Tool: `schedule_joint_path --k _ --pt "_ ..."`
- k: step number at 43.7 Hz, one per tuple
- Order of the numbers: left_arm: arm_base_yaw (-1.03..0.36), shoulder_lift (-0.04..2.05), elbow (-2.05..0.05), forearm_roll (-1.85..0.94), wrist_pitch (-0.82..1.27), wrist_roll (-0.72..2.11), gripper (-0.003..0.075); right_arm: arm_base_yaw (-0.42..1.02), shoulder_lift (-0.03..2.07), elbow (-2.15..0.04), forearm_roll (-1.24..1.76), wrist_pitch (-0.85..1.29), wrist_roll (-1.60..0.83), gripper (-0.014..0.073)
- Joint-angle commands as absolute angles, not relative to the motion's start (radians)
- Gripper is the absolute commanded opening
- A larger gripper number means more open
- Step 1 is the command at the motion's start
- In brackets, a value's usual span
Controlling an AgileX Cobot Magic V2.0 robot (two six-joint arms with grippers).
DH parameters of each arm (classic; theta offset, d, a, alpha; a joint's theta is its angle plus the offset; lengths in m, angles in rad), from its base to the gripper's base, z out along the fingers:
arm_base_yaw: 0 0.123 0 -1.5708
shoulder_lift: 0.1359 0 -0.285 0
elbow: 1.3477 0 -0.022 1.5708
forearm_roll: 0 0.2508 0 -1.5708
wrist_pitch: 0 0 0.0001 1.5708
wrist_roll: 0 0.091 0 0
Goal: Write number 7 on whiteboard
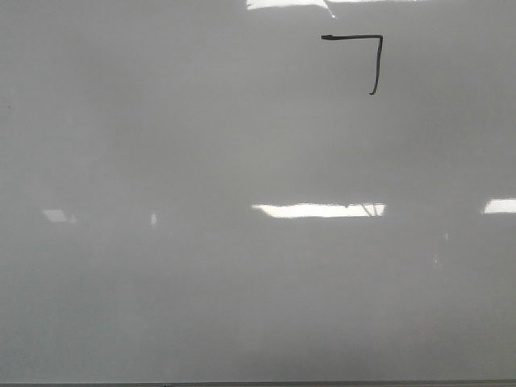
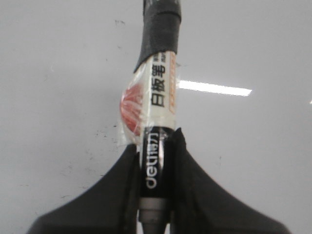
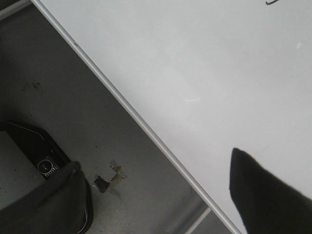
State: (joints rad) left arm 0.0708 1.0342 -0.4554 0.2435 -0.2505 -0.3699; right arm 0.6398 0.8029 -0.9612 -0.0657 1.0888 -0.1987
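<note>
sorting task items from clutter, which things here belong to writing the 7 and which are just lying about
Job:
- whiteboard
- 7, already drawn
- marker in the left tool

Lying about:
- tape scraps on the surface beside the board
- dark device near the right tool, which holds nothing

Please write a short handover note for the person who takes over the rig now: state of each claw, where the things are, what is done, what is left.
Left claw: shut on the marker, which points out over the whiteboard.
Right claw: open, holding nothing, over the whiteboard's edge.
The number 7 is drawn near the board's upper right in the front view: bar, vertical stroke, small hook.
Done: the writing looks complete.
Left: probably only putting the marker away.
</note>
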Motion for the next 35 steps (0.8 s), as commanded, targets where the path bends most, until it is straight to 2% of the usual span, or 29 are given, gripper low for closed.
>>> schedule_joint_path --k 1,18,31,35 --pt "0.073 1.09 -0.479 0.239 -0.472 -0.378 -0.001 0.634 0.797 -0.994 -0.082 1.027 -0.189 0.0611" --pt "0.073 1.372 -0.481 0.271 -0.825 -0.367 -0.0009 0.634 0.797 -0.994 -0.082 1.024 -0.19 0.0611" --pt "0.075 1.485 -0.523 0.271 -0.86 -0.323 -0.0008 0.634 0.797 -0.994 -0.082 1.024 -0.187 0.0611" --pt "0.075 1.497 -0.523 0.271 -0.862 -0.321 0.0022 0.634 0.797 -0.994 -0.08 1.024 -0.187 0.0611"
